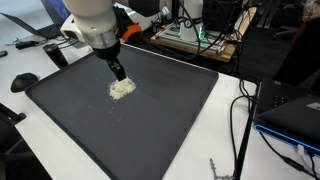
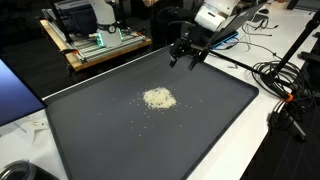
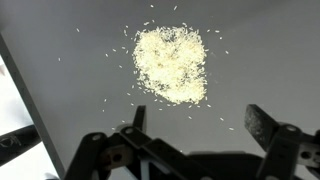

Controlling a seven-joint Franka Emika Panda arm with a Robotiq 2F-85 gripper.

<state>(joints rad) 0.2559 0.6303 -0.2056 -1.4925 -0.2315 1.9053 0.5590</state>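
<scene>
A small pile of pale rice-like grains [image 1: 122,88] lies on a dark grey mat [image 1: 170,120], with loose grains scattered around it. The pile also shows in the exterior view [image 2: 158,98] and in the wrist view [image 3: 170,63]. My gripper [image 3: 200,118] is open and empty, and nothing lies between its two fingers. It hovers above the mat, a little to one side of the pile, in both exterior views [image 1: 118,72] [image 2: 187,55]. It does not touch the grains.
The mat [image 2: 200,130] lies on a white table [image 1: 230,140]. A wooden bench with electronics [image 2: 100,45] stands behind it. Black cables [image 2: 280,80] trail along one side. A laptop [image 1: 290,115] and a round black object [image 1: 22,82] sit off the mat's edges.
</scene>
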